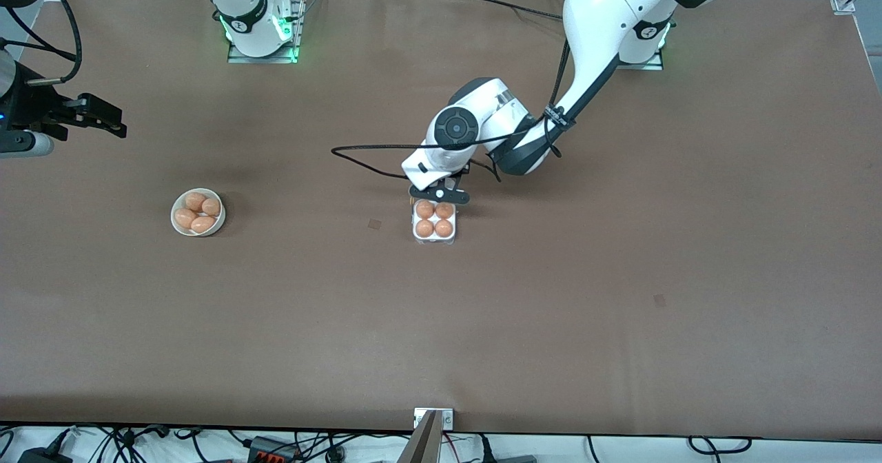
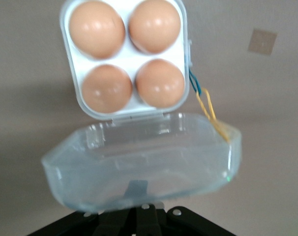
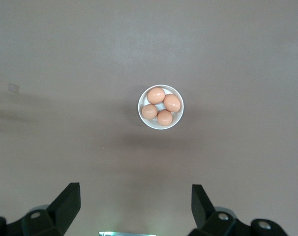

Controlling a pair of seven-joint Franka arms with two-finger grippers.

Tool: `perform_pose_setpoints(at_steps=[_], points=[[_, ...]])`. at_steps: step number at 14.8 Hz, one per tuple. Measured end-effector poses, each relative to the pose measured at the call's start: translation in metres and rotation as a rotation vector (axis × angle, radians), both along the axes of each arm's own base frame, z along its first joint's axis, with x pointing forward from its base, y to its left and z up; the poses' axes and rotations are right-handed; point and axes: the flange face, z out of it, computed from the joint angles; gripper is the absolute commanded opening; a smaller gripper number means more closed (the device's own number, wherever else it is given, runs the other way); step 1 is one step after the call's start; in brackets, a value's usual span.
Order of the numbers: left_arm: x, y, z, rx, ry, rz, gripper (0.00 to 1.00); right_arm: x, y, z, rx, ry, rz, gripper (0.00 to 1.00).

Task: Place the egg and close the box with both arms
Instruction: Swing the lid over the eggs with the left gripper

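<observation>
In the front view, I see the box [image 1: 434, 223] mid-surface with four eggs, the left hand [image 1: 439, 195] at its lid. My left wrist view shows the lid [image 2: 139, 162] tilted open; that hand's grip I cannot tell. My right wrist view shows the right hand [image 3: 134, 206] spread wide, empty, above the bowl [image 3: 161, 106].

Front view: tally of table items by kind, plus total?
Smooth orange-brown eggs: 8, with 4 in the carton and 4 in the bowl
Clear-plastic four-cell egg carton with hinged lid: 1
Round white bowl: 1
Total: 10
</observation>
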Motion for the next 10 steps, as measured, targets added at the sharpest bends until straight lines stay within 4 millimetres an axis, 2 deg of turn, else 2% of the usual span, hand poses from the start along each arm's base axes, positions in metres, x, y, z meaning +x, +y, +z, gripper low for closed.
perform_pose_setpoints(at_steps=[3, 7, 10], points=[[0.014, 0.002, -0.006, -0.003, -0.008, 0.021, 0.01, 0.000, 0.000, 0.000, 0.000, 0.000, 0.000, 1.00], [0.019, -0.004, -0.017, 0.017, -0.029, 0.020, 0.01, 0.000, 0.000, 0.000, 0.000, 0.000, 0.000, 1.00], [0.030, -0.002, -0.011, 0.007, -0.050, 0.036, 0.01, 0.000, 0.000, 0.000, 0.000, 0.000, 0.000, 1.00]])
